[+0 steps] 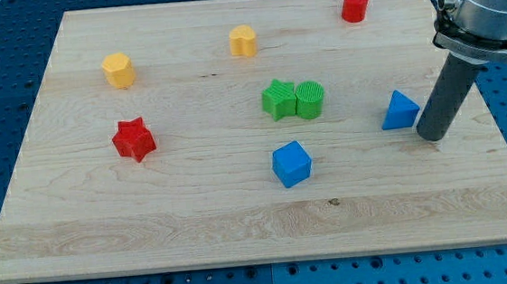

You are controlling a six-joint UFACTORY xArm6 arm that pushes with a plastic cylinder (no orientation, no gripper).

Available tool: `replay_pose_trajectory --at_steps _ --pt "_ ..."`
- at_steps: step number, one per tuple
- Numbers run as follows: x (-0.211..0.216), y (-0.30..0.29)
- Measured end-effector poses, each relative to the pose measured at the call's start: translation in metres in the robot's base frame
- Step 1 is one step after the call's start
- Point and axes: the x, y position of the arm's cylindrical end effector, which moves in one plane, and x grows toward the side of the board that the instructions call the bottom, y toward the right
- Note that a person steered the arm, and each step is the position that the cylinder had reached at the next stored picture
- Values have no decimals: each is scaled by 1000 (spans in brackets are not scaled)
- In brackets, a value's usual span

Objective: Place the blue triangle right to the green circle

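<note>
Lining up behind the blue triangle (401, 110), my tip (432, 135), a bare rod gripping nothing, sits just right of it, needing a leftward push toward the green circle (310, 99).

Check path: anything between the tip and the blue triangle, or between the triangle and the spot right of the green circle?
Nothing visible. My tip sits just right of the blue triangle block; bare wood lies between it and the green circle block.

Dark rod near-upright, my tip (433, 135) on the board
</note>
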Motion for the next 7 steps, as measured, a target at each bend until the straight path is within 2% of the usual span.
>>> replay_pose_trajectory --at_steps 5,7 --pt "-19 -19" --pt "-43 -39"
